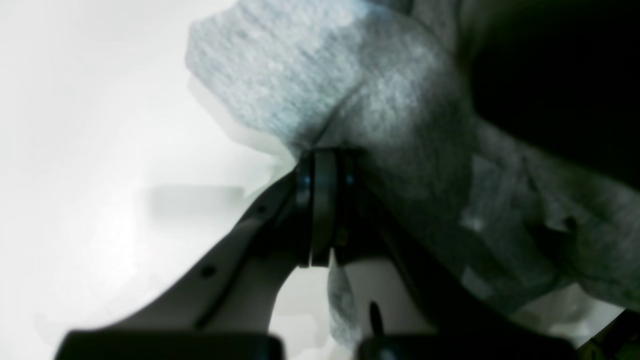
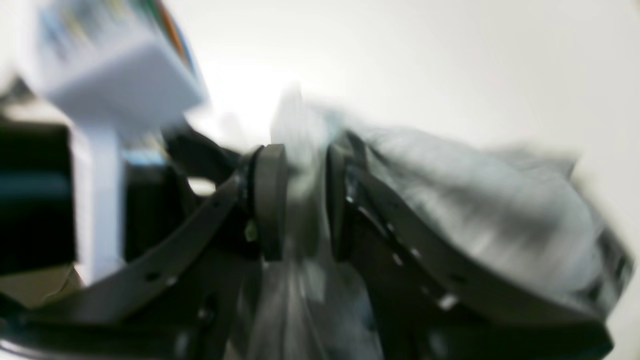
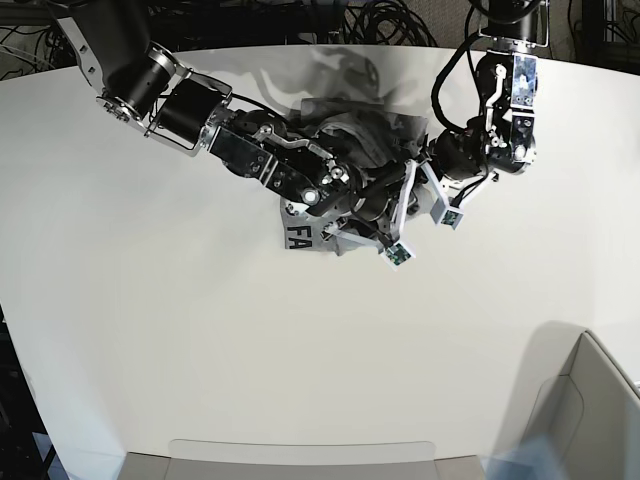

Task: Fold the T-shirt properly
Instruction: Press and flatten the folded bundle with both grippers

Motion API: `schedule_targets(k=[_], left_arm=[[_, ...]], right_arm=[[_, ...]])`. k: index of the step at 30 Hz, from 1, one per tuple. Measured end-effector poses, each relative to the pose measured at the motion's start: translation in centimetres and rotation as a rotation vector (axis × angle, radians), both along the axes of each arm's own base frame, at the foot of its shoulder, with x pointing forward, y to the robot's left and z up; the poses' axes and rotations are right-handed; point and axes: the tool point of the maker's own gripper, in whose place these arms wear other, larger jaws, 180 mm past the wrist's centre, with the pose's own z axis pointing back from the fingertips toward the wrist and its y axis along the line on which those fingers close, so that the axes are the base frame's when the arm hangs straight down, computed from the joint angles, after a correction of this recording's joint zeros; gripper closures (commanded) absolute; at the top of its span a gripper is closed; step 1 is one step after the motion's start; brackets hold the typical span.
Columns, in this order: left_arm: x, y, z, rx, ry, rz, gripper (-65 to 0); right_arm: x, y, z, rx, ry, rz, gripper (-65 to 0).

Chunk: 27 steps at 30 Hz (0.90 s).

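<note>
The heather-grey T-shirt (image 3: 345,135) is bunched and lifted at the table's middle back, between both arms. A hanging part shows black letters "FA" (image 3: 298,236). In the left wrist view my left gripper (image 1: 322,210) has its fingers pressed together on a fold of the grey T-shirt (image 1: 310,80). In the right wrist view, which is blurred, my right gripper (image 2: 304,200) is part open with the T-shirt's cloth (image 2: 470,210) between its pads, not yet gripped. In the base view the left gripper (image 3: 418,165) and right gripper (image 3: 368,212) are close together, partly hidden by cloth.
The white table (image 3: 200,330) spreads around the shirt. A grey bin (image 3: 590,400) stands at the front right and a grey tray edge (image 3: 300,460) at the front. Cables lie behind the table. The other arm's white housing (image 2: 115,65) is close to my right gripper.
</note>
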Motion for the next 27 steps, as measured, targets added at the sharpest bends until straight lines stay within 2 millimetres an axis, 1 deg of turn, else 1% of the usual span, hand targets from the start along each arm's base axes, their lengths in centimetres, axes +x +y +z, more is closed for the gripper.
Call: schedule_targets(k=[3, 6, 9, 11, 16, 18, 20, 22, 23, 25, 27], left_arm=[[0.0, 0.0, 0.0, -0.001, 0.000, 0.000, 0.0], [0.0, 0.1, 0.0, -0.001, -0.001, 0.004, 0.0], [0.1, 1.5, 0.1, 0.008, 0.002, 0.047, 0.0], [0.0, 2.3, 0.1, 0.013, 0.018, 0.068, 0.0], [-1.0, 4.2, 2.2, 0.075, 0.041, 0.077, 0.0], [-0.6, 4.9, 3.4, 0.090, 0.016, 0.089, 0.0], [-0.2, 5.6, 3.9, 0.102, 0.003, 0.106, 0.0], [0.1, 6.2, 4.2, 0.100, -0.007, 0.134, 0.0], [0.2, 6.7, 4.3, 0.095, -0.011, 0.156, 0.0], [0.3, 8.0, 4.6, 0.101, -0.019, 0.199, 0.0], [0.4, 9.4, 5.4, 0.120, -0.042, 0.242, 0.0]], right_arm=[[-0.5, 1.0, 0.7, 0.043, -0.034, 0.073, -15.1], [-0.2, 1.0, 0.6, 0.056, -0.044, 0.062, -15.1], [0.6, 0.8, 0.2, 0.058, -0.057, 0.041, -15.1], [0.9, 1.0, 0.5, 0.078, -0.074, 0.035, -15.1], [1.5, 1.4, 1.4, 0.135, -0.117, 0.018, -15.1], [1.6, 1.5, 2.1, 0.155, -0.139, 0.019, -15.0], [1.5, 1.4, 3.0, 0.185, -0.161, 0.023, -15.0], [1.5, 1.0, 4.0, 0.208, -0.187, 0.023, -14.3], [1.8, 0.4, 4.7, 0.222, -0.194, 0.014, -12.6], [2.9, -1.4, 6.4, 0.273, -0.211, -0.053, -8.0], [4.5, -4.0, 7.8, 0.323, -0.229, -0.163, -2.8]])
